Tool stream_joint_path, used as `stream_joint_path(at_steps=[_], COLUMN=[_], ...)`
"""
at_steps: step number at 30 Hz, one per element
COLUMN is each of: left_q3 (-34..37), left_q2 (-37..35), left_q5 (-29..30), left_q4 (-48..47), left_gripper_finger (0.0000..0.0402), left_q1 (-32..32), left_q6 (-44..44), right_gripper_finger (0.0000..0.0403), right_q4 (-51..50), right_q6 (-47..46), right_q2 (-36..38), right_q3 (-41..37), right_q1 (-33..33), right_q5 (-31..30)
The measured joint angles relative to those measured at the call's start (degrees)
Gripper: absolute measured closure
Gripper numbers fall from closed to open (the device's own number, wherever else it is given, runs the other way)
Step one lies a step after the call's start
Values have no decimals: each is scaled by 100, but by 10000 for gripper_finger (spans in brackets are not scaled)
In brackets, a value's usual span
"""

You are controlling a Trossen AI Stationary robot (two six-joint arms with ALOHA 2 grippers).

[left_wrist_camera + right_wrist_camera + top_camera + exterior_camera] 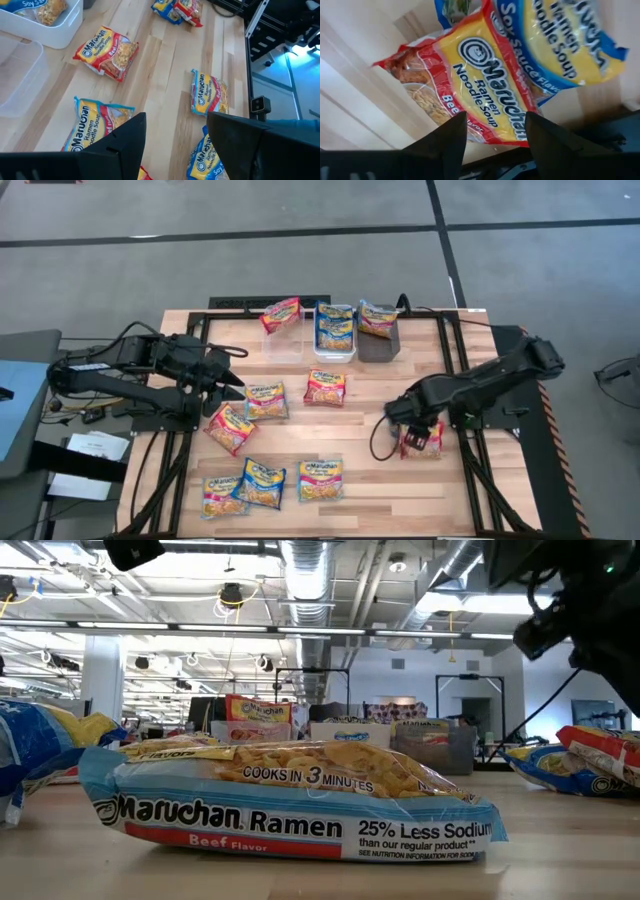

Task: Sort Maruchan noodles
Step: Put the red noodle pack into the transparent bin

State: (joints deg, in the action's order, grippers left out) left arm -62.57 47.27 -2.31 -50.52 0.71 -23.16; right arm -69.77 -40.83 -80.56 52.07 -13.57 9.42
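**Wooden tabletop, packets everywhere**

Wooden tabletop [370, 480] up close: Maruchan noodles [320, 479] scattered along the near edge and middle. Right pincer [411, 427] hangs low, fingers spread wide over a red beef packet [475, 100]. Left pincer [232, 373] hovers wide, empty. Farther back, three bins [335, 345] each carry a packet.

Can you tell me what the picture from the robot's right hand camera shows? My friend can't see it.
The open right gripper hovers right over a red and yellow beef noodle packet on the wooden table. A blue soy sauce packet lies partly under the red one.
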Motion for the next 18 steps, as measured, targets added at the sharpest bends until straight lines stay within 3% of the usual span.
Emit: stream_joint_path(at_steps=[18], left_q3=[0], left_q2=[0], left_q5=[9], left_q4=[4], left_gripper_finger=[205], left_q1=[0], left_q6=[2], right_gripper_finger=[179], right_q4=[135], right_q6=[199], right_q2=[-1300], right_q3=[25], right_q1=[19], right_q5=[168])
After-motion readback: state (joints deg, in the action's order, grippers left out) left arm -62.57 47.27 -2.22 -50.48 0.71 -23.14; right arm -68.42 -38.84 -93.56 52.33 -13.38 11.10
